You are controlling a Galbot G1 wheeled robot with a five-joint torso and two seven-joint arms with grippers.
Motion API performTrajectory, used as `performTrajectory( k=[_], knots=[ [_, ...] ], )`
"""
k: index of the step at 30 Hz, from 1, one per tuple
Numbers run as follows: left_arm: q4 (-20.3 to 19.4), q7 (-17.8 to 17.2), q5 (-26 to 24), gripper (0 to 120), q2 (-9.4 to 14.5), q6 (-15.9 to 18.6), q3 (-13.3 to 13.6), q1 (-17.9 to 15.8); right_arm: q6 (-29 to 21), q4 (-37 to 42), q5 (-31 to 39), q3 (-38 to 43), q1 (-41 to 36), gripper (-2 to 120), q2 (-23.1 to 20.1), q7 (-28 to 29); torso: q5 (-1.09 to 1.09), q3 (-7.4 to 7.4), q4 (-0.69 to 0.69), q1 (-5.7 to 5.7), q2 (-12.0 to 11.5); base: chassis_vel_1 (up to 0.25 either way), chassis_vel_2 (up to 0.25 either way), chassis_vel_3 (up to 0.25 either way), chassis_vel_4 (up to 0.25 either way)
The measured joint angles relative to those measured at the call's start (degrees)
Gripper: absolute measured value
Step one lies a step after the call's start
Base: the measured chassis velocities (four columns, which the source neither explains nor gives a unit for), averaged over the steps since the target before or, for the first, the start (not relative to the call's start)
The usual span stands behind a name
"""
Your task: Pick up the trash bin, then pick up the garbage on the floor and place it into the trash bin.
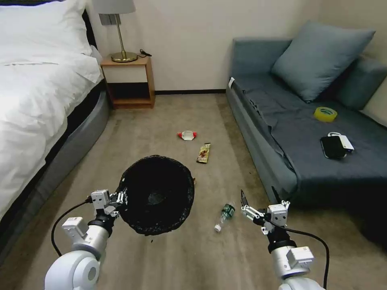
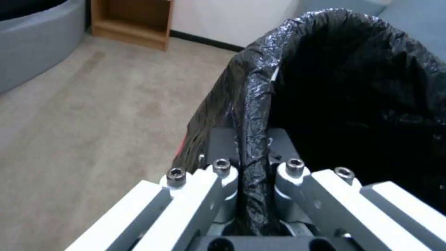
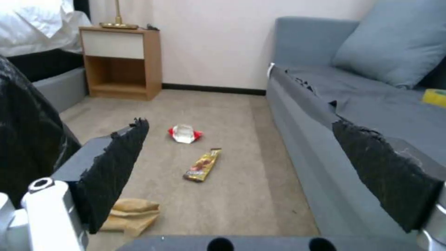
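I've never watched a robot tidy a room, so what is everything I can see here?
trash bin: one, black bag lining, held up above the floor by its rim
bottle: one, clear with green label, on the floor by the bin
snack wrapper: one, brown-gold, mid floor
white packet: one, red ends, floor beyond the wrapper
paper bag: one, brown, crumpled, on the floor
tape roll: one, yellow, on the sofa
phone: one, black, on the sofa
sofa: one, grey-blue, on the right
bed: one, white, on the left
nightstand: one, wooden, with a lamp
left gripper: shut on the bin's rim
right gripper: open, near the bottle
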Motion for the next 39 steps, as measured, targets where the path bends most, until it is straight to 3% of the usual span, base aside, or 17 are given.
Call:
performTrajectory(
  k=[10,18,25,33,37,39],
  knots=[
    [-0.03,0.13,0.77,4,-1.21,-0.04,-0.4,0.06,-0.1,-2.66,2.86,-0.4,2.13,100,-0.4,0.36,0.0,0.0,0.01,0.0,0.0,-0.145,0.137,0.143,-0.138],
    [0.57,0.02,0.84,4,-1.17,-0.08,-2.13,0.17,-1.24,-4.98,7.27,-0.83,3.37,100,-6.67,2.41,0.0,0.0,0.0,0.0,0.0,-0.046,0.032,0.033,-0.041],
    [-0.03,-0.27,-2.49,4,1.01,1.06,-5.86,-0.01,-10.21,-11.0,16.23,-5.76,10.99,100,-11.93,9.09,0.0,0.0,0.0,0.0,0.0,0.0,0.0,0.0,0.0],
    [-0.12,-0.44,-5.11,4,1.1,2.09,-8.0,-0.14,-17.86,-20.97,24.97,-13.39,20.7,100,-13.37,16.62,0.0,0.0,0.01,0.0,0.0,0.0,0.0,0.0,0.0],
    [0.01,-0.39,-6.46,4,2.86,2.17,-10.6,-0.78,-28.95,-25.11,34.77,-19.18,26.95,100,-15.16,27.05,0.0,0.0,0.01,0.0,0.0,0.0,0.0,0.0,0.0],
    [0.01,-0.39,-7.23,4,3.41,2.24,-11.29,-0.93,-31.58,-25.6,38.03,-20.18,28.28,100,-15.51,30.47,-0.01,0.0,0.02,0.0,0.0,0.0,0.0,0.0,0.0]
  ],
)
